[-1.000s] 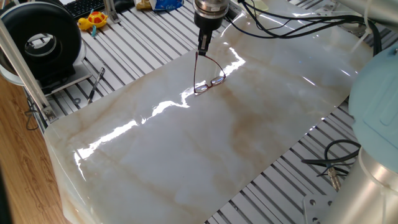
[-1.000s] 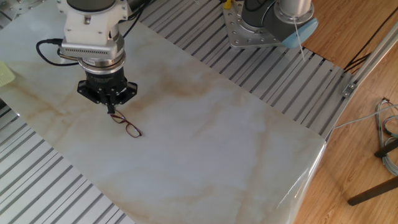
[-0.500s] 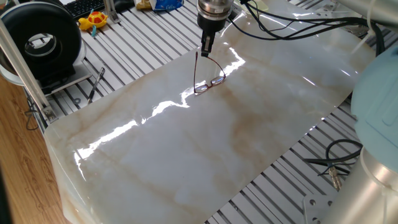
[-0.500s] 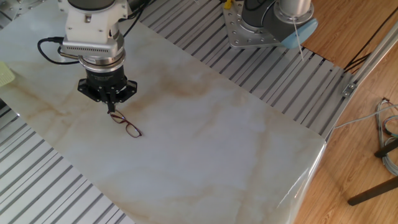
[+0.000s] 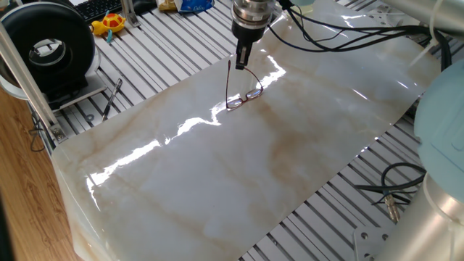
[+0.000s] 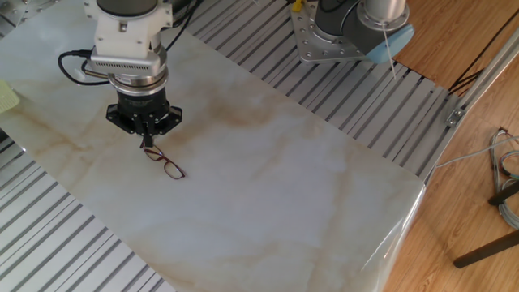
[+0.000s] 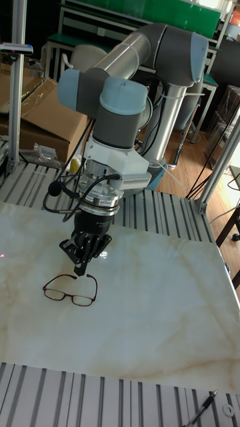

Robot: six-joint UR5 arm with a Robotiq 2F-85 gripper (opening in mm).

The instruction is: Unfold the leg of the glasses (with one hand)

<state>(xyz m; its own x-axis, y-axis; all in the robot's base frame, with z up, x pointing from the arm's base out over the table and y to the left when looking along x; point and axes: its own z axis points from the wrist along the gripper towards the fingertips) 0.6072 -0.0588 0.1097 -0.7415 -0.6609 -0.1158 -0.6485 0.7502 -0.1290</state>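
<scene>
On the marbled desk [image 5: 290,167], the claw [image 5: 241,60] is clenched on the raised leg of the glasses [image 5: 243,96], which rest lenses-down; a slow outward arc, frame kept planted, looks the safest way to finish the swing

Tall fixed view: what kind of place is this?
Likely a robotics lab or workshop: a robot arm over a marble-look sheet on a slotted aluminium table, cardboard boxes behind.
</scene>
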